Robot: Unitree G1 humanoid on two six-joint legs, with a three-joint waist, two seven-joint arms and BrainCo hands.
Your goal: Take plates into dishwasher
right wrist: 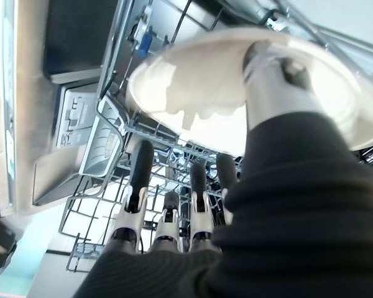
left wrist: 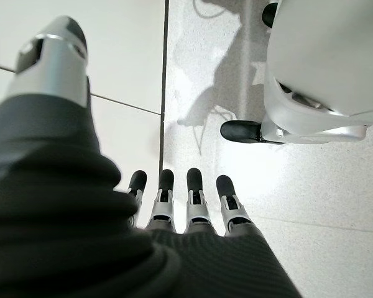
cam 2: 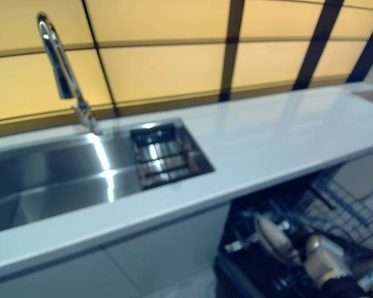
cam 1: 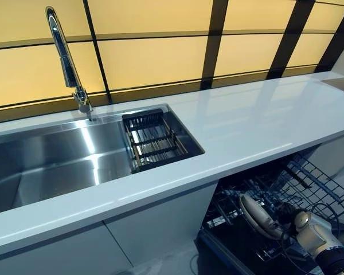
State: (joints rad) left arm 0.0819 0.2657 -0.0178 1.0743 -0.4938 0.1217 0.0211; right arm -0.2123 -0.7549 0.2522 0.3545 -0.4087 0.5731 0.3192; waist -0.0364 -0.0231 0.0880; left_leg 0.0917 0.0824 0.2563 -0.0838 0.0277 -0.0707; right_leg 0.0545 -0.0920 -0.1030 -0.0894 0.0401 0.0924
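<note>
Nearest to the camera, low at the right, the right hand (cam 1: 312, 232) reaches down into the open dishwasher (cam 1: 229, 252) and lets go of a white plate (cam 1: 258, 216) that stands on its edge. In the right wrist view the thumb (right wrist: 270, 84) lies across one face of the plate (right wrist: 199, 93) and the fingers (right wrist: 140, 174) stand open below it, so the plate is being let go. The plate stands almost upright over the wire rack (cam 1: 309, 183), and I think it was held this way so that it could slide down between the prongs of the rack. I cannot tell if its lower rim already touches the wires. The left hand (left wrist: 174, 198) shows only in its own wrist view; it hangs free over the pale floor (left wrist: 311, 180) with relaxed fingers and holds nothing, probably because it is not needed for this step. Above the dishwasher runs the white countertop (cam 1: 252, 120), and no other plates are visible on it. Further to the left is the steel sink (cam 1: 51, 160) with a dark drainer basket (cam 1: 155, 137) in its right end, and behind it the tall tap (cam 1: 66, 57) stands before the yellow wall panels (cam 1: 155, 57).
</note>
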